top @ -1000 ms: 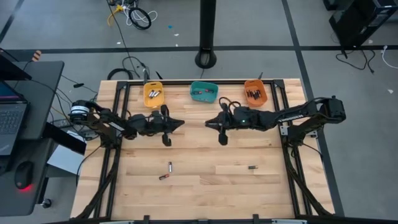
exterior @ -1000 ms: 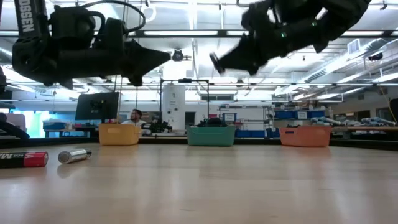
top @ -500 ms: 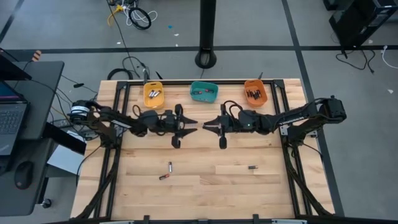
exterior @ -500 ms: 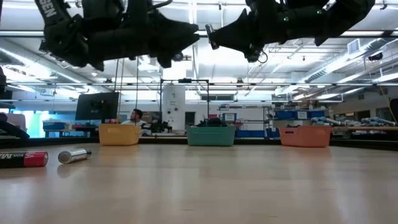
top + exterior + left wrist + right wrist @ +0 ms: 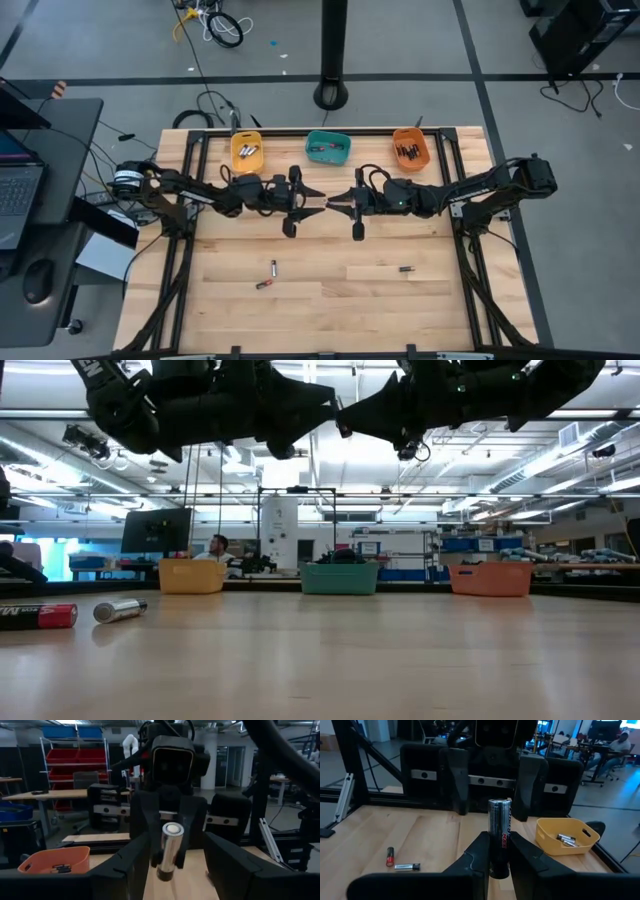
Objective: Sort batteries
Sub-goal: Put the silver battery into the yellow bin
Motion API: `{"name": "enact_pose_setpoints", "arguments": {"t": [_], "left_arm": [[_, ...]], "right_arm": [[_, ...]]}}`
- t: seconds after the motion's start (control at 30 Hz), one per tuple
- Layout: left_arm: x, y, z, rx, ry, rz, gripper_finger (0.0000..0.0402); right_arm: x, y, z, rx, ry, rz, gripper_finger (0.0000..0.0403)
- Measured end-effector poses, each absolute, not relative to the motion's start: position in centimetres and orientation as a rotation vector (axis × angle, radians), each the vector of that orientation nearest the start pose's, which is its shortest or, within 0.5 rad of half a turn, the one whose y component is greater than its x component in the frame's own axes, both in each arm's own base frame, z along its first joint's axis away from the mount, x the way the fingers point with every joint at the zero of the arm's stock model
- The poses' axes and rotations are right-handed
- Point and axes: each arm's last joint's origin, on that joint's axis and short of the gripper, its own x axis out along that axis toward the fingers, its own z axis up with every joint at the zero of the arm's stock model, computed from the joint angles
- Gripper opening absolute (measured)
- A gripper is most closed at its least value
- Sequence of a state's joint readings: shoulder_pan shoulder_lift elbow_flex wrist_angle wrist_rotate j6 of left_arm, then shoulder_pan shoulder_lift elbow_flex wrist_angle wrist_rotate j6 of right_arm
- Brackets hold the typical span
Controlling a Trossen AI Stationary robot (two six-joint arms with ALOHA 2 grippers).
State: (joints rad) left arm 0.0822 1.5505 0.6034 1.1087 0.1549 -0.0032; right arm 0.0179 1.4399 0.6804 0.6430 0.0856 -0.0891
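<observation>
Above the middle of the table my two grippers meet tip to tip. My right gripper (image 5: pixel 334 203) is shut on a silvery battery (image 5: pixel 500 827) with red lettering. My left gripper (image 5: pixel 319 200) stands open, one finger (image 5: pixel 131 865) on either side of that battery (image 5: pixel 169 851) with a gap on both sides. Three more batteries lie flat on the wood: two near the front left (image 5: pixel 273 268) (image 5: pixel 263 284) and one at the front right (image 5: pixel 407 269). My right gripper pinches the battery's lower half (image 5: pixel 499 862) between its two fingers. The fingers lie about level and come from the table's right side. The battery's other end (image 5: pixel 172 829) stands free of the fingertips, tilted a little. The battery is lifted well clear of the table.
Along the far edge stand a yellow bin (image 5: pixel 246 152), a teal bin (image 5: pixel 328 147) and an orange bin (image 5: pixel 410 148), each with batteries inside. Black frame rails run down both sides of the table. In the low view a person sits far behind the table.
My left gripper has gone up and toward the table's right edge, up to my right gripper, and has opened around the held battery. My right gripper has risen a little and tipped from slanting downward to about level, keeping its hold on the battery.
</observation>
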Motion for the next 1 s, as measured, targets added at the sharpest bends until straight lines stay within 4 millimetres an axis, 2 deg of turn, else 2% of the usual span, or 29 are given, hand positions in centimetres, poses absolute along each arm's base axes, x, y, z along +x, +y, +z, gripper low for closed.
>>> {"name": "enact_pose_setpoints", "arguments": {"t": [0.33, 1.0], "left_arm": [[30.71, 1.95, 22.70, 0.023, -0.161, -0.120, 0.0186], [30.93, 1.96, 22.46, 0.045, -0.152, -0.124, 0.0162]], "right_arm": [[30.05, 0.29, 22.97, -0.101, 0.111, -0.064, 0.0059], [30.06, 0.30, 23.01, -0.113, 0.108, -0.064, 0.0059]]}}
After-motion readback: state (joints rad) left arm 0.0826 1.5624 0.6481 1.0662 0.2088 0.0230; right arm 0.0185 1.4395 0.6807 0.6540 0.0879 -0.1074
